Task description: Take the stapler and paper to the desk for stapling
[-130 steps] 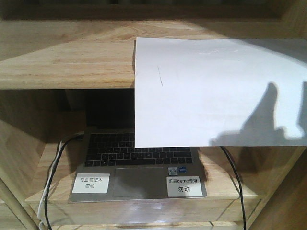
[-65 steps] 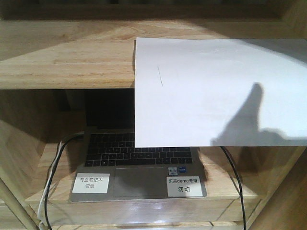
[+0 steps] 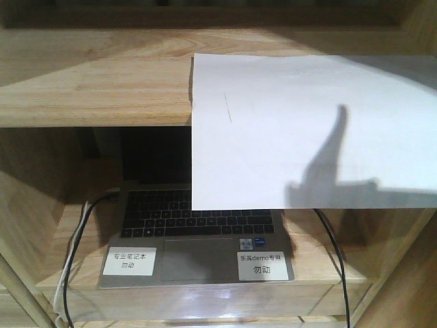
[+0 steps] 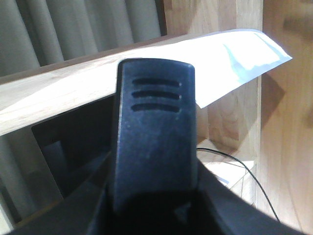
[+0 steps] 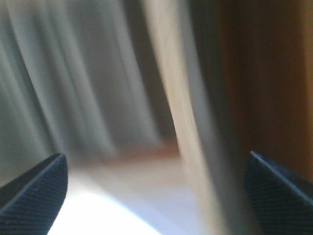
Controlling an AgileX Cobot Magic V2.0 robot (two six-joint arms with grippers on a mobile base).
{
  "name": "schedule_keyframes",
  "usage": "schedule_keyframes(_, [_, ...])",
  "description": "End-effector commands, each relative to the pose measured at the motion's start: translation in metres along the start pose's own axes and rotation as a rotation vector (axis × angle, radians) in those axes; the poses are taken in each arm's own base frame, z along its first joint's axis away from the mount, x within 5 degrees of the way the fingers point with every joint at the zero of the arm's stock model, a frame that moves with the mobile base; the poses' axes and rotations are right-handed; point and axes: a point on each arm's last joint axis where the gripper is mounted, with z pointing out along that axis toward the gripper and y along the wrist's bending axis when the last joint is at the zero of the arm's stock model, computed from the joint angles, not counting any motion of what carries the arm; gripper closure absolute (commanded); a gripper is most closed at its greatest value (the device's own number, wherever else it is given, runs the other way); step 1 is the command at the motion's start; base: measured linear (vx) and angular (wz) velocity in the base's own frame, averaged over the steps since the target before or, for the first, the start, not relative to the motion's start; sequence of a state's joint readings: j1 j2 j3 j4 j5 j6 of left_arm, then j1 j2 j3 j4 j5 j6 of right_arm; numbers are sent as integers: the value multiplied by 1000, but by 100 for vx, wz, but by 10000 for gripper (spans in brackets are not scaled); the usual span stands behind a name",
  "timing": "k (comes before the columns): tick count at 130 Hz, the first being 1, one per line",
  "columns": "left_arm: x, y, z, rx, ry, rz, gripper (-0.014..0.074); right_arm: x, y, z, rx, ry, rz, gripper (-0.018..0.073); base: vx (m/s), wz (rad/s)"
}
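White paper, one blank sheet with a faint short pencil stroke near its left side, lies on top of a pale wooden shelf. Its front half overhangs the edge and hides part of the screen of an open laptop on the level below. A gripper's shadow falls on the sheet's lower right.

The right gripper has its textured pads wide apart with nothing between them; that view is badly blurred. The left gripper appears closed around a smooth black body with three slots, which I take to be the stapler, though its orange patch is not showing. The desk is in no view.

The step in hand looks like taking the paper. It would go best with the open fingers brought to the free overhanging edge, one above and one below. Pinch lightly, then draw the sheet straight out and flat so it neither creases nor snags the shelf lip. Keep well off the laptop.

Two white labels sit on the palm rest. The left label reads "专业笔记本 勿动". The right label includes "demo专用" above "勿动", meaning do not touch. A small blue sticker is too small to read.
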State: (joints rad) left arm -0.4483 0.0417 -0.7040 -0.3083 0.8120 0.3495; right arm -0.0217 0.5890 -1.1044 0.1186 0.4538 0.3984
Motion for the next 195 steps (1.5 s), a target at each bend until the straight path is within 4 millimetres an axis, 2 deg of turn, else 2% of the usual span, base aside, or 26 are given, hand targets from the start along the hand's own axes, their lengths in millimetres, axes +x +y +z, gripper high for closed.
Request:
schedule_keyframes(1, [-17, 3, -1, -25, -119, -16, 603, -19, 8, -1, -78, -152, 237, -107, 0, 0])
schedule_keyframes(19, [-17, 3, -1, -25, -119, -16, 603, -26, 10, -2, -152, -206, 619, -84, 0, 0])
schedule_keyframes(41, [-17, 3, -1, -25, -119, -16, 603, -33, 13, -4, -248, -242, 907, -61, 0, 0])
schedule_keyframes(62, [-17, 3, -1, -25, -119, -16, 603, -38, 15, -7, -314, -278, 969, -53, 0, 0])
schedule_keyframes(98, [-17, 3, -1, -25, -119, -16, 603, -40, 17, -11, -361, -320, 901, -45, 0, 0])
schedule_keyframes(114, [-17, 3, -1, -25, -119, -16, 603, -18, 6, -12, -377, -309, 925, -42, 0, 0])
schedule_keyframes(158, [-17, 3, -1, -25, -119, -16, 603, 73, -42, -35, -307, -216, 1068, -36, 0, 0])
schedule_keyframes(178, [-17, 3, -1, -25, -119, -16, 603, 116, -59, -41, -265, -34, 1136, -35, 0, 0])
schedule_keyframes(195, [-17, 3, -1, -25, -119, -16, 603, 141, -63, -43, -263, 136, 1165, -35, 0, 0])
